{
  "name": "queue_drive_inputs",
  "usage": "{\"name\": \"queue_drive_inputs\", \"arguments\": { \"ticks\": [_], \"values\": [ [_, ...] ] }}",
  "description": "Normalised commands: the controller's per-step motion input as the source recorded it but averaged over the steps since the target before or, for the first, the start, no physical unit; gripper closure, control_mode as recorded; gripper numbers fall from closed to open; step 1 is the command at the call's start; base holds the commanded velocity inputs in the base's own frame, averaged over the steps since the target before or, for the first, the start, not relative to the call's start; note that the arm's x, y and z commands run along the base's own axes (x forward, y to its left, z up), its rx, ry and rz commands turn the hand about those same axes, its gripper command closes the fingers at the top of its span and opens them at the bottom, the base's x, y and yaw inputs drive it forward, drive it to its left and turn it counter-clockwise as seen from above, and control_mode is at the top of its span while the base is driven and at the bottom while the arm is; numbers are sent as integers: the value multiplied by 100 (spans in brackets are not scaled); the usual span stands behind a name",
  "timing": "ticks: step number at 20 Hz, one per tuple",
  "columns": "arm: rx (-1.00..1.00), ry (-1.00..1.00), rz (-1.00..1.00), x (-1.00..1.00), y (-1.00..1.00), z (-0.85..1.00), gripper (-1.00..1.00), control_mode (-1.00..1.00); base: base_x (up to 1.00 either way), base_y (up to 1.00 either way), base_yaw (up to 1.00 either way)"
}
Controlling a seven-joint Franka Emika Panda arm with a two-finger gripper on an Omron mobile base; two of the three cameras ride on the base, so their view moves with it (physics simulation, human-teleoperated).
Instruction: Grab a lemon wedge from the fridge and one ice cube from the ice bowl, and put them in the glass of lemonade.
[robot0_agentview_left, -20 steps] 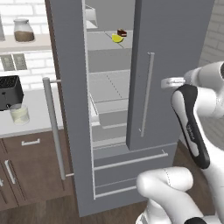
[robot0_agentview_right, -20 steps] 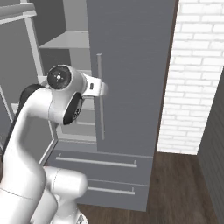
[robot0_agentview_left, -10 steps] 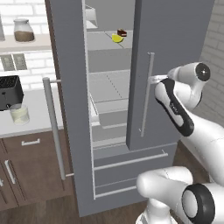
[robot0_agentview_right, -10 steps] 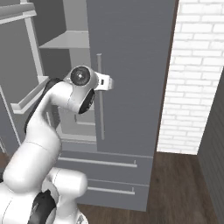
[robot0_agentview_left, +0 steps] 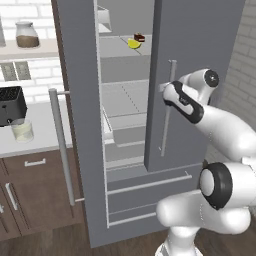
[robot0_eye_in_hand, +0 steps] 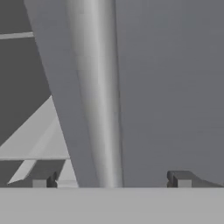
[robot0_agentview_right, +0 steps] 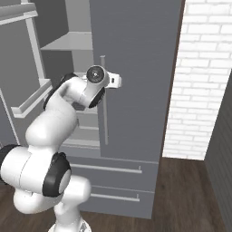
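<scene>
Fridge (robot0_agentview_left: 200, 60) fills the middle of the scene, tall and matte grey, with its left door (robot0_agentview_left: 77, 125) swung wide and its right door shut, so the pale inner shelves show between them. Two lower drawers sit shut beneath. Left of the fridge runs a worktop (robot0_agentview_left: 42, 142) over brown cabinets, carrying a black toaster (robot0_agentview_left: 11, 105) and, just in front of it, the glass of lemonade (robot0_agentview_left: 22, 131). A lidded jar (robot0_agentview_left: 27, 35) stands on a wall shelf above. The white arm reaches from the near right up to the right door's silver bar handle (robot0_agentview_left: 167, 107). The jaws (robot0_eye_in_hand: 111, 180) stand wide apart, one fingertip on each side of the bar, which runs up between them; they hold nothing. On an upper fridge shelf lies the lemon wedge (robot0_agentview_left: 133, 44), tiny and yellow, touching a small dark red-brown block (robot0_agentview_left: 139, 37) on its far right.
</scene>
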Motion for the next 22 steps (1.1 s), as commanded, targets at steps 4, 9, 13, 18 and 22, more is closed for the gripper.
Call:
{"name": "queue_drive_inputs", "arguments": {
  "ticks": [4,9,13,18,22],
  "values": [
    [0,0,2,83,0,-34,-100,-100,0,0,0],
    [0,0,2,84,0,-33,-100,-100,0,0,0],
    [0,8,1,71,0,-9,100,-100,0,0,0],
    [1,16,0,-22,-36,7,100,-100,0,0,0],
    [8,11,0,-100,-96,14,100,-100,0,0,0]
  ]
}}
